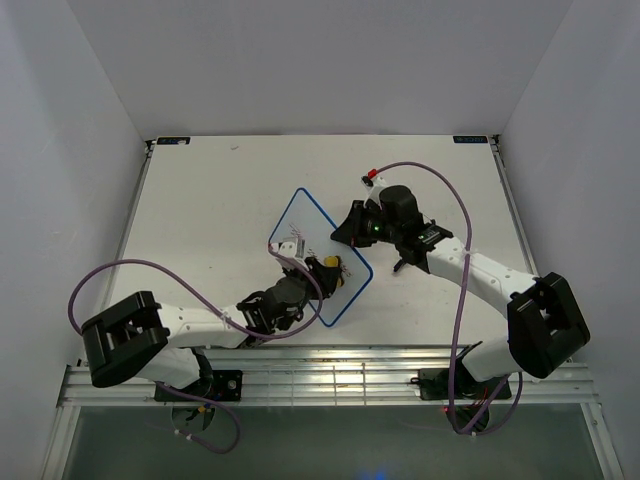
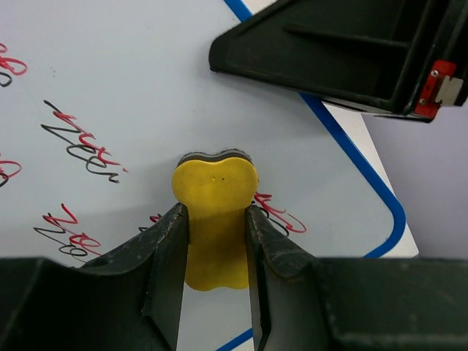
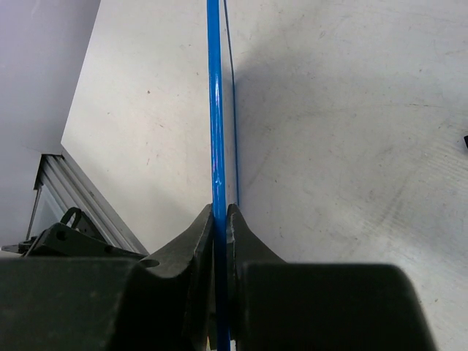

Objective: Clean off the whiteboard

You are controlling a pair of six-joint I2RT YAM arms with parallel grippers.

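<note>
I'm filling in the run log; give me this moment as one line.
left gripper: shut on eraser | right gripper: shut on whiteboard edge | scribbles: not yet erased

One whiteboard (image 1: 313, 226), one eraser (image 1: 330, 264), two claws (image 2: 216, 213) (image 3: 220, 213)

Two white-and-black arms meet at a blue-framed whiteboard (image 1: 316, 232) held cornerwise above the white table (image 1: 200, 200). The left gripper (image 1: 322, 268) holds a yellow eraser (image 1: 331, 264) over the board's near right part, beside faint scribbles (image 1: 293, 243). The right gripper (image 1: 348, 230) clasps the board's far right edge. Purple cables (image 1: 130, 262) loop off both arms.
</note>
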